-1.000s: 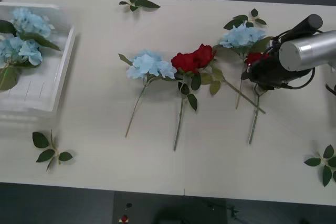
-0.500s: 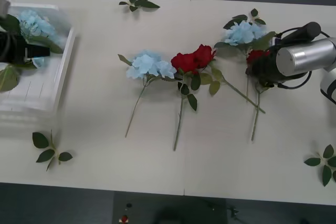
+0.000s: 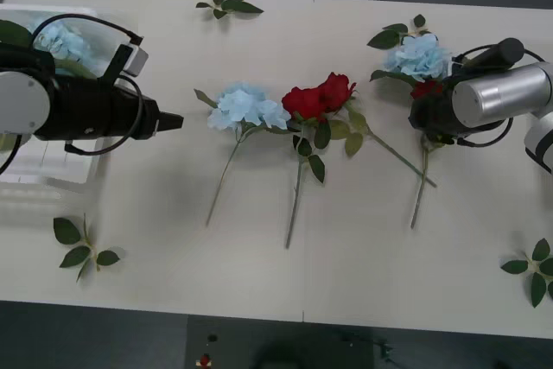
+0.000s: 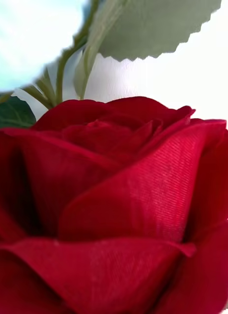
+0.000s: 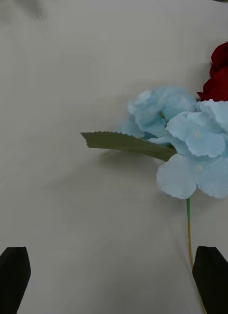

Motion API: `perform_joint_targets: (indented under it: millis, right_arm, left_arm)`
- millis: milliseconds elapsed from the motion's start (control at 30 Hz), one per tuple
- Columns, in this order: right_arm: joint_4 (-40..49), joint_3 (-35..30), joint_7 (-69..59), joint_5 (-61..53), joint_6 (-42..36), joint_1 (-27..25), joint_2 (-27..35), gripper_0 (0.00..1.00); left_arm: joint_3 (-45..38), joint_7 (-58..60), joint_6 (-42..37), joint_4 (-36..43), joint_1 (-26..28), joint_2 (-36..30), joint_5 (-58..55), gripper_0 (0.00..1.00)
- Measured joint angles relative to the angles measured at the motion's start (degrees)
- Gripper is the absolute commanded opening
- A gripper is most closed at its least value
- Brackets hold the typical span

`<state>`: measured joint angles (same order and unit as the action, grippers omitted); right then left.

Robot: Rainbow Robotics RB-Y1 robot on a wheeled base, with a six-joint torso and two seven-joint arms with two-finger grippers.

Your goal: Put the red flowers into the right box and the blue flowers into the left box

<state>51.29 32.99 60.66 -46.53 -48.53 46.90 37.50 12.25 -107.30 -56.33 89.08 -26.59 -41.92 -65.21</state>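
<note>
Table (image 3: 259, 274): my working surface; the flowers lie across its middle and right, with loose leaf sprigs (image 3: 82, 246) near the edges.
Left box (image 3: 52, 166): at the table's left end, largely under my left arm, with blue flowers (image 3: 59, 39) already inside.
Left gripper (image 3: 177, 121): just outside the box, pointing at the middle blue flower (image 3: 249, 106); its black fingers (image 5: 13, 267) stand wide apart and empty, the bloom (image 5: 180, 142) ahead and toward one side.
Right gripper (image 3: 422, 118): low over the red flower (image 3: 425, 89) at the right, just beside another blue flower (image 3: 420, 56); the bloom (image 4: 114, 206) is pressed close to my camera, and I cannot tell whether the fingers are closed.
Red pair (image 3: 320, 95): touching the middle blue flower.
My advice: I'd take the blue stem (image 5: 189, 230) below its head, clear of the reds.
</note>
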Motion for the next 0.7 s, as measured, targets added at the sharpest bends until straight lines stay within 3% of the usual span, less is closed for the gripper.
perform_joint_targets:
  millis: [300, 700]
  right_arm:
    - [10.38, -7.55, 0.0, -7.15, -10.1, -0.12, 4.02, 0.0]
    - [13.95, -8.35, 1.44, -12.97, -10.24, -0.12, 14.2, 0.0]
  left_arm:
    - [4.71, 0.02, 0.0, -0.01, -2.58, 8.5, 14.59, 0.97]
    - [9.31, 0.37, 0.0, -0.11, -4.16, 11.91, 22.32, 0.96]
